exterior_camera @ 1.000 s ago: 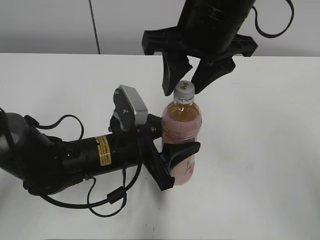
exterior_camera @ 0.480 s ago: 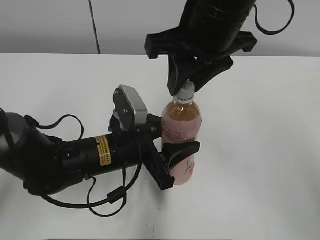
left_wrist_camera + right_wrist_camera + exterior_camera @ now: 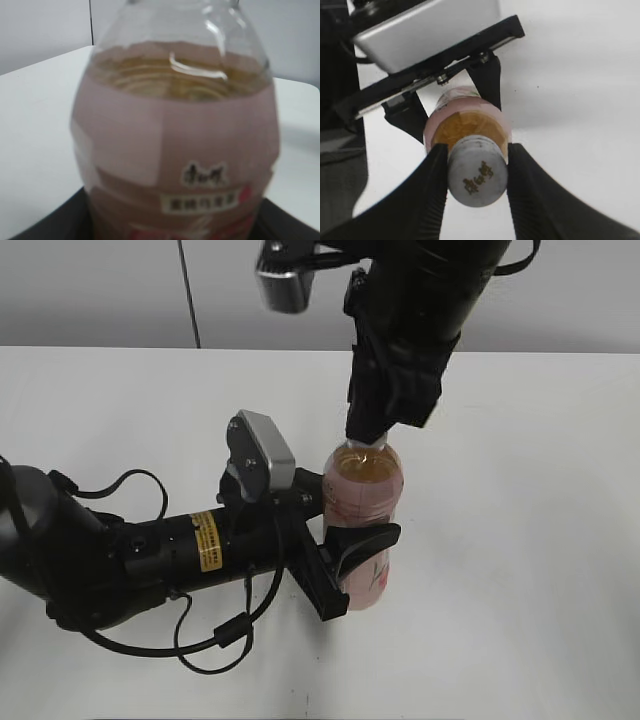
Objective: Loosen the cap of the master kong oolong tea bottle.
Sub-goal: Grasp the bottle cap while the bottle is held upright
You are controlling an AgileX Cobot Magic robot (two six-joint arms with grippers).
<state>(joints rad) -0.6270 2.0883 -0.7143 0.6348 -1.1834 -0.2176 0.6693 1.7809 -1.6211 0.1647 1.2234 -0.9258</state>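
The master kong oolong tea bottle (image 3: 365, 500) stands upright on the white table, amber tea above a pink label; it fills the left wrist view (image 3: 175, 135). My left gripper (image 3: 352, 555) is shut on the bottle's lower body from the left. My right gripper (image 3: 375, 425) comes down from above and is shut on the cap, which it hides in the exterior view. In the right wrist view the white cap (image 3: 477, 172) with a small mark on top sits pinched between the two black fingers (image 3: 476, 175).
The left arm (image 3: 150, 555) lies low across the table's front left with loose cables. The right arm (image 3: 425, 300) hangs over the bottle from the back. A dark vertical seam marks the wall (image 3: 188, 290) behind the table.
My right gripper stayed over the cap, closed on it and turned about the bottle's axis; its wrist camera now shows at upper left. The bottle and left arm have not moved.
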